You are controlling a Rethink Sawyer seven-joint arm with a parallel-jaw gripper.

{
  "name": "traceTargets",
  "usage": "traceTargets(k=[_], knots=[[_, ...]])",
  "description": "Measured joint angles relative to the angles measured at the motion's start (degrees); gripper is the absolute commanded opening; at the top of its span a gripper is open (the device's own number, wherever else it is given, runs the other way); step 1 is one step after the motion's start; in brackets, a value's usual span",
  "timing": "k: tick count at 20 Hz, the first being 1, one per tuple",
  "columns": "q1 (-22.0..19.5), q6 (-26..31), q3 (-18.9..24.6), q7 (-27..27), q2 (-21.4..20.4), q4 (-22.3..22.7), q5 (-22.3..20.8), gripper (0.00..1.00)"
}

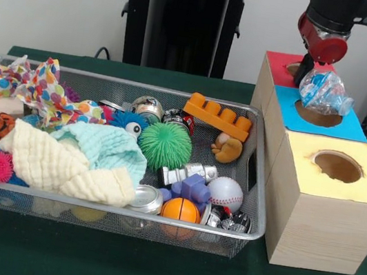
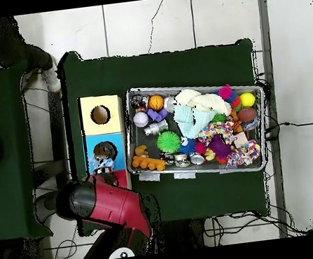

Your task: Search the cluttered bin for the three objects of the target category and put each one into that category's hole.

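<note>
Hanging tilted over the blue box's hole (image 1: 317, 117), crushed bottle (image 1: 325, 92), cap down-right, clamped in end effector (image 1: 308, 72).

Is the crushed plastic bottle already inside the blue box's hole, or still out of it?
Out. The crushed bottle hangs from the gripper just above the blue box's hole, which shows open beneath it.

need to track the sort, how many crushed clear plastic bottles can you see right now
1: a crushed bottle in the gripper over the blue box's hole. Others may be hidden among the bin clutter.
</note>
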Motion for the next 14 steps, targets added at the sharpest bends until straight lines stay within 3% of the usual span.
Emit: traceTargets(k=[14], knots=[[0.6,5.1,-1.6,0.0,2.2,-4.5,0.2,0.0]])
